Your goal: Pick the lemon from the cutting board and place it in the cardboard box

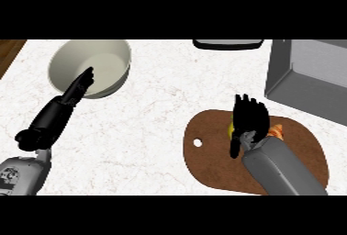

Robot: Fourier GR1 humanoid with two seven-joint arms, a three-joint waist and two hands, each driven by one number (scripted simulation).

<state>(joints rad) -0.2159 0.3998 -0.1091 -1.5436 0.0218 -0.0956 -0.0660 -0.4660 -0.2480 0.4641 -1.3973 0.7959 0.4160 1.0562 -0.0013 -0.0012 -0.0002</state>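
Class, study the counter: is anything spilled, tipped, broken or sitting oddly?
Nothing stands out. The bowl stands upright, and the cutting board lies flat. The right hand covers most of the lemon, so its condition cannot be judged.

The counter (pixel 156 119) was white marble veined with pale brown, the cutting board (pixel 210 160) reddish brown, the bowl (pixel 115 55) cream, the box (pixel 305 73) plain grey, both hands (pixel 78 87) (pixel 249 117) black on grey forearms, and the lemon (pixel 232 127) a yellow sliver beside something orange (pixel 276 132).
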